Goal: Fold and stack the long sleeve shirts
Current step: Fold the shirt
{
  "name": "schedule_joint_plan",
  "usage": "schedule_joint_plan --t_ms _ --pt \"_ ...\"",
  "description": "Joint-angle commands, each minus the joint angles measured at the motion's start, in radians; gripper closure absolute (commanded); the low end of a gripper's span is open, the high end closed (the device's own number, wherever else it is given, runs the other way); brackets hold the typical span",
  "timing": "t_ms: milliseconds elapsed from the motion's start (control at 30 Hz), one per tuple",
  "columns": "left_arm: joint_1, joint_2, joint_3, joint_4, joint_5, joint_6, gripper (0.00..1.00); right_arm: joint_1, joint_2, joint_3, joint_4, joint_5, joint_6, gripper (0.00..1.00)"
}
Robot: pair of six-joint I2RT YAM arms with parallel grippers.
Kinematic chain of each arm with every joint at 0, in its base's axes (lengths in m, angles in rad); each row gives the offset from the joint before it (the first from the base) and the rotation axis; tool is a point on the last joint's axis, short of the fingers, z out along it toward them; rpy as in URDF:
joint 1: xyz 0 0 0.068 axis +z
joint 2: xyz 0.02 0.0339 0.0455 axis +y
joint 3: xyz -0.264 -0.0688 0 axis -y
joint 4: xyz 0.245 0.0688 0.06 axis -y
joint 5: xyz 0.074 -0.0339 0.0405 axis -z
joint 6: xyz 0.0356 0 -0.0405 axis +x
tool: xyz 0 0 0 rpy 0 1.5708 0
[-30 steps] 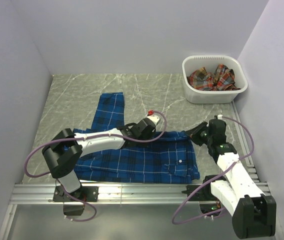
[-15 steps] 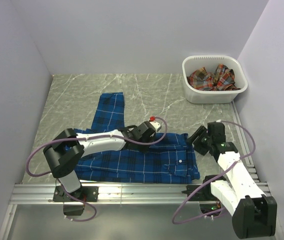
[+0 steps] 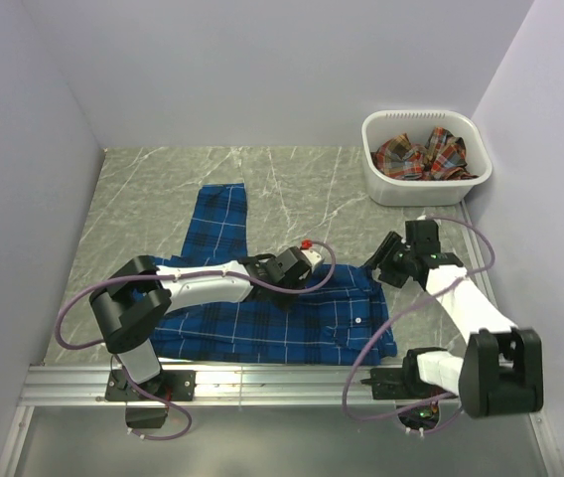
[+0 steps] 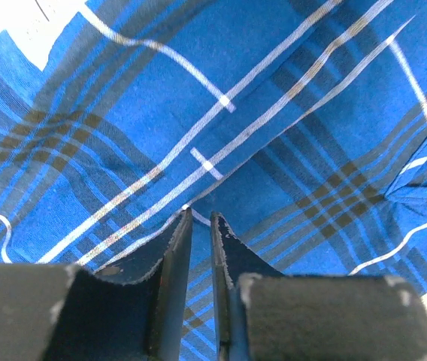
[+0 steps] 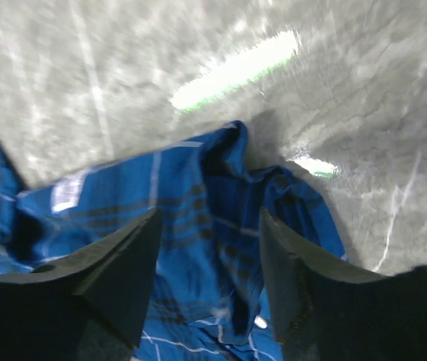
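**While the Blue Shirt Lay Spread, Two Tools Met Over It**

Where the marbled counter [image 3: 133,209] ran out on the left, one sleeve of the blue shirt [image 3: 272,320] stretched away from the arms, and the body lay flat across the near middle. The left tool [image 4: 201,214] was down over the middle of the shirt's body. Its fingers were drawn to a narrow slit with blue plaid showing in it, not yet clamped on the cloth. Further right, the right tool [image 5: 210,218] hovered over the rumpled right-hand end of the same shirt, fingers wide apart and holding nothing. In the far right corner stood a white basket [image 3: 416,191], well apart from both tools, with the red-orange shirt [image 3: 426,157] crumpled inside it.
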Motion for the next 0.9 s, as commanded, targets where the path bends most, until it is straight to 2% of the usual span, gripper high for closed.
schedule_joint_plan --t_ms 0,400,433,567,600,700,733,867 --pt "-0.007 0.008 -0.010 -0.006 0.024 0.018 0.78 -0.001 0.069 0.025 0.095 -0.065 -0.029 0.41" --pt "-0.007 0.008 -0.015 -0.012 0.014 0.014 0.82 0.005 0.219 0.033 0.180 -0.089 -0.057 0.53" --pt "-0.007 -0.003 -0.017 -0.008 0.012 0.014 0.82 0.005 0.228 0.030 0.180 -0.085 -0.063 0.55" --pt "-0.007 -0.067 -0.032 0.015 -0.020 0.009 0.78 0.006 0.241 0.017 0.177 -0.065 -0.064 0.74" --pt "-0.008 -0.084 -0.038 0.023 -0.041 0.009 0.76 0.005 0.237 0.014 0.175 -0.065 -0.064 0.75" --pt "-0.008 -0.156 -0.067 0.081 -0.068 0.024 0.62 0.006 0.224 0.005 0.172 -0.070 -0.064 0.76" --pt "-0.008 -0.176 -0.075 0.105 -0.077 0.031 0.54 0.006 0.219 0.001 0.171 -0.070 -0.060 0.80" --pt "-0.014 -0.170 -0.061 0.153 -0.101 0.066 0.41 0.006 0.208 0.001 0.163 -0.070 -0.058 0.83"
